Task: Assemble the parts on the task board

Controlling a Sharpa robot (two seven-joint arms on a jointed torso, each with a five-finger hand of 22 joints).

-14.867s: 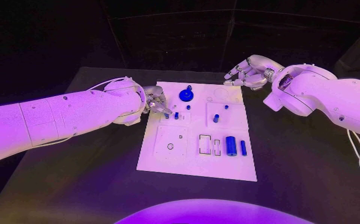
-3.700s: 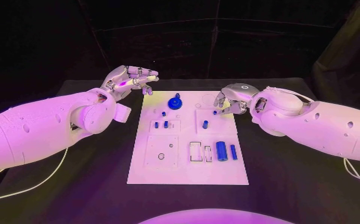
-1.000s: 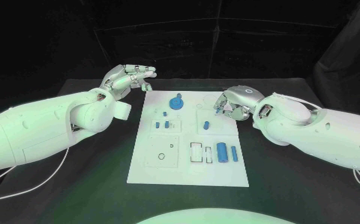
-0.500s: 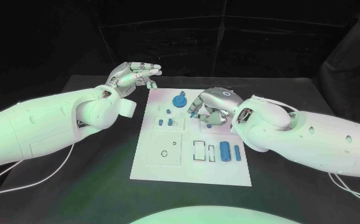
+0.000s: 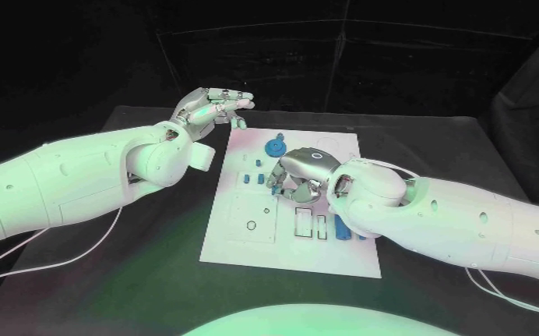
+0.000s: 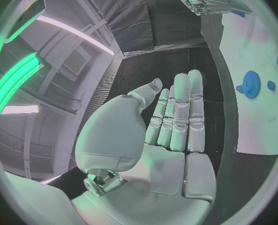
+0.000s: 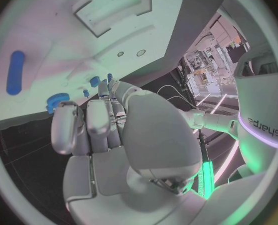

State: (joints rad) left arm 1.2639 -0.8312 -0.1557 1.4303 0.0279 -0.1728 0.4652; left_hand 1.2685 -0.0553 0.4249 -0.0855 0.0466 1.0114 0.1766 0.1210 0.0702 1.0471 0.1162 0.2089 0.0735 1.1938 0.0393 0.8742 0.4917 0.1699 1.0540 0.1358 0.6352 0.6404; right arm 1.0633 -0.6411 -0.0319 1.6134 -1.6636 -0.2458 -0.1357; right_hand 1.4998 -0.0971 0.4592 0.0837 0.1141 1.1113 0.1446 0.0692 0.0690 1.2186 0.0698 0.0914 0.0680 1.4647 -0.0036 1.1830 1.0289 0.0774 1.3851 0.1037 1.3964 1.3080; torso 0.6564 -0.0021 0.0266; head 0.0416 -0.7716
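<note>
Moved: since half a second ago my right hand (image 5: 297,174) has slid further across the task board (image 5: 337,254) toward its left half; a second ago it sat at the board's right edge.
Right hand: over the middle of the board, palm down, beside the two short blue pegs (image 5: 257,181) standing in the left panel. My arm covers much of the board's right side.
Right fingers: curled downward and close together; whether they pinch a part I cannot tell from the head view. In the right wrist view the fingers (image 7: 96,116) lie side by side, pointing at small blue pieces, with the thumb folded alongside.
Left hand: my left hand (image 5: 211,107) hangs above the black worktop (image 5: 135,274), just off the board's far left corner, apart from the board.
Left fingers: holding nothing. In the left wrist view the fingers (image 6: 179,115) are straight and pressed together, thumb a little apart.
Blue gear: the blue gear (image 5: 276,147) sits on the far part of the board, with a small blue knob just past it; it also shows at (image 6: 249,81).
Other parts: a blue cylinder (image 5: 341,228) peeks out beside my right arm near the rectangular slots. A long blue pin (image 7: 14,72) lies flat on the board.
</note>
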